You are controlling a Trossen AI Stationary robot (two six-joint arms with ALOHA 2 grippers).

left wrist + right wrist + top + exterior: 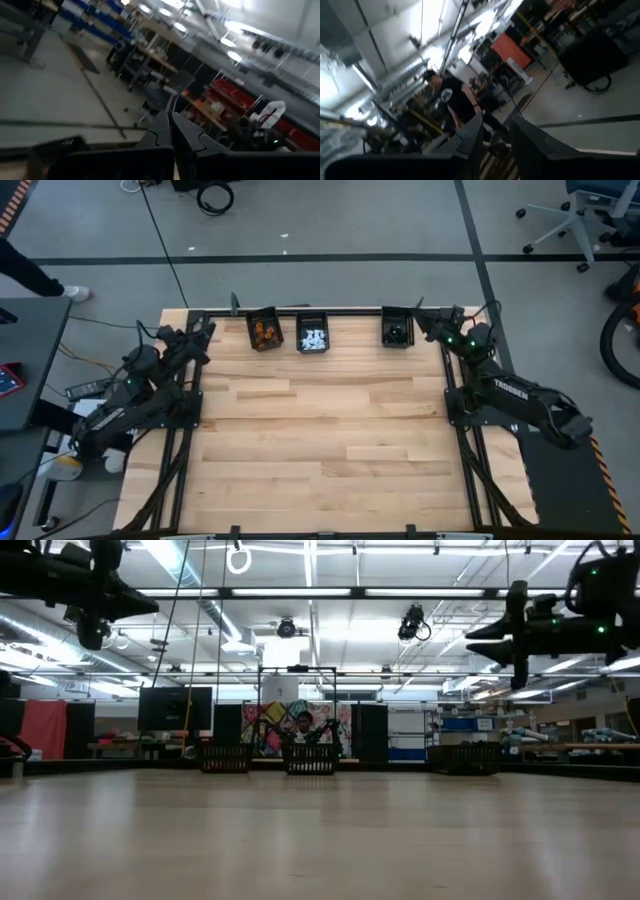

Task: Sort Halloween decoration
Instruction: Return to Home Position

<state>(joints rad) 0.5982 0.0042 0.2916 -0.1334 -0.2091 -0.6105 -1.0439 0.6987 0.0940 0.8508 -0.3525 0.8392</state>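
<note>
The Halloween decoration lies sorted in three small black bins that stand in a row on the table's far edge. Orange trinkets (264,333) fill the left bin, white ones (314,339) the middle bin, and dark ones (397,334) the right bin. My left gripper (207,328) (170,122) hangs raised at the far-left corner, left of the orange bin, fingers shut and holding nothing. My right gripper (420,317) (495,132) hangs raised just right of the dark bin, fingers apart and holding nothing. Both grippers stand well above the tabletop in the low view.
The wooden tabletop (320,440) stretches from the bins to the near edge inside a black frame (320,311). Both arm bases sit at the left and right sides. A person (303,726) stands beyond the far edge, and an office chair (570,215) is on the floor.
</note>
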